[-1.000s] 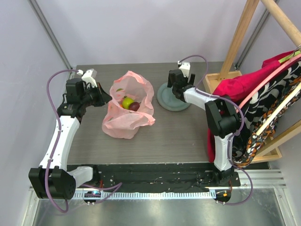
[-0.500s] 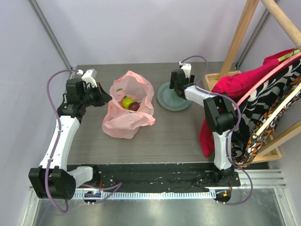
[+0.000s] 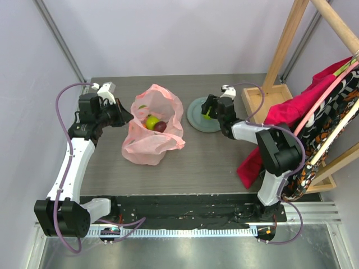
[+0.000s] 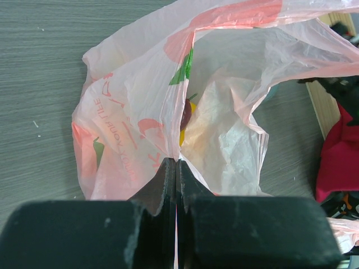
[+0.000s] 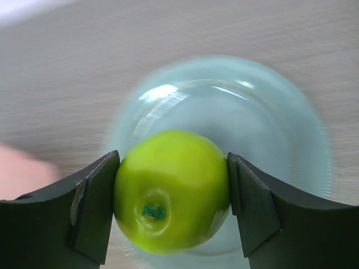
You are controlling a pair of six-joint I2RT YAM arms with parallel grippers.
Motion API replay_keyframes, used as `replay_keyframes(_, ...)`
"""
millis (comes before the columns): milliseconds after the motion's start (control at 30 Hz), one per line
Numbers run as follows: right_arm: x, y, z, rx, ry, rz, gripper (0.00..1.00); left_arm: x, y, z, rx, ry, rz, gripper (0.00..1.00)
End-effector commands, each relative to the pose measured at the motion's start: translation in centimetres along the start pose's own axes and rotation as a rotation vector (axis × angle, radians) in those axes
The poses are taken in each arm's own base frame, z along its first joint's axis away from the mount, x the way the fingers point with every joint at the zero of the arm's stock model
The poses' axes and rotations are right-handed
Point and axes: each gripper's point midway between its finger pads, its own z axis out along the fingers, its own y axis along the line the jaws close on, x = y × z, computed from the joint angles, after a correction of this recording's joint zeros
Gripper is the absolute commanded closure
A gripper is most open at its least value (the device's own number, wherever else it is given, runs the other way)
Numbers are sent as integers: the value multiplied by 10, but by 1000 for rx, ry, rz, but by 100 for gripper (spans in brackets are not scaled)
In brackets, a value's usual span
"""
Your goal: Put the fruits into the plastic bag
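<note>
Grey wood-grain table (image 3: pixel 213 162) is being inspected from the arms' edge outward.

1. Nearest, the bag (image 3: pixel 151 148) is lying left of centre, its body slumped toward the arms and its mouth gaping upward.
2. The left gripper (image 4: pixel 176 174) is being kept clenched on a fold of the bag's left rim; no gap is being shown between the jaws, and the mouth is being propped open by this hold.
3. Inside the bag, a yellow-green fruit (image 3: pixel 151 121) and a plum (image 3: pixel 161 126) are being seen side by side, touching.
4. Further back and to the right, the right gripper (image 3: pixel 209 112) is grasping an apple (image 5: pixel 171 188) over the plate (image 5: pixel 269 112). Both pads are being pressed against its sides, stem dimple facing the wrist camera. Whether it is touching the plate cannot be told.
5. Governing relation: the bag's mouth is lying to the left of the held apple, near but apart. The right arm is judged to be the carrier; a leftward transfer over the right-hand rim is being called for.
6. At far right, a red cloth (image 3: pixel 263 151) is draped from a rack (image 3: pixel 280 50), just beside the right arm; snagging is judged possible.
</note>
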Motion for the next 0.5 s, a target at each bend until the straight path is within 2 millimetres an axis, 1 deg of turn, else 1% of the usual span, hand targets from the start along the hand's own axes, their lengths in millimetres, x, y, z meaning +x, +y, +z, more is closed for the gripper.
replay_keyframes(0, -123, 92, -72, -483, -379, 300, 79, -10, -4, -3, 11, -32, 14, 100)
replay_keyframes(33, -132, 105, -89, -579, -394, 330, 79, -10, -5, -4, 12, -33, 13, 100)
replay_keyframes(67, -132, 108, -99, -625, -407, 366, 79, -11, -4, -3, 12, -33, 13, 100)
replay_keyframes(100, -154, 118, -121, -731, -477, 446, 79, -10, -4, -3, 11, -32, 14, 100)
replay_keyframes(167, -162, 130, -142, -856, -496, 483, 79, -10, -4, -4, 10, -32, 14, 100)
replay_keyframes(200, -174, 136, -158, -931, -540, 494, 79, -11, -4, -5, 10, -37, 16, 100)
replay_keyframes(233, -176, 143, -166, -993, -526, 528, 79, -11, -5, -5, 11, -36, 16, 100)
replay_keyframes(267, -176, 154, -174, -1077, -505, 503, 80, -11, -5, -5, 11, -38, 16, 100)
replay_keyframes(300, -180, 162, -186, -1150, -516, 492, 80, -11, -5, -5, 11, -38, 16, 100)
replay_keyframes(333, -179, 170, -193, -1220, -479, 494, 80, -11, -5, -5, 13, -38, 17, 100)
replay_keyframes(367, -174, 185, -199, -1304, -441, 442, 80, -11, -5, -5, 14, -37, 17, 100)
replay_keyframes(400, -171, 194, -205, -1352, -420, 414, 80, -11, -6, -5, 15, -39, 16, 100)
replay_keyframes(433, -172, 201, -209, -1384, -423, 377, 80, -12, -6, -5, 17, -40, 17, 100)
replay_keyframes(467, -159, 211, -212, -1419, -377, 340, 80, -12, -6, -5, 16, -41, 17, 100)
